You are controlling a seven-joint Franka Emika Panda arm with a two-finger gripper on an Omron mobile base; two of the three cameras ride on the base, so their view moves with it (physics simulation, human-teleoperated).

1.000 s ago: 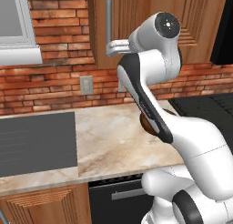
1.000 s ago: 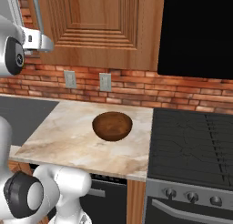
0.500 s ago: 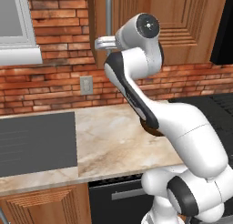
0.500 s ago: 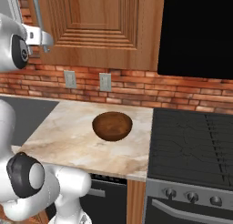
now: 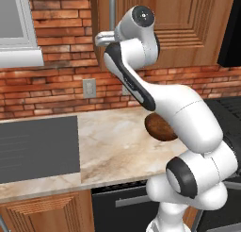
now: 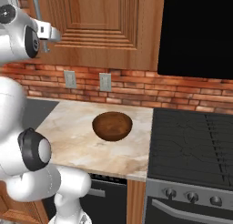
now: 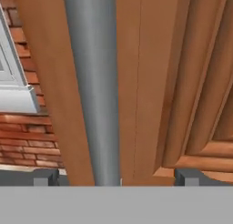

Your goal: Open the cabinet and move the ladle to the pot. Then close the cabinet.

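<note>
Marble counter (brick wall behind)

Smooth brown wooden cabinet with a matt silver metal handle; glossy dark wooden bowl.

Light was even and bright, rendered without glare; soft shadows lay under the bowl; edges looked slightly blurred.
</note>
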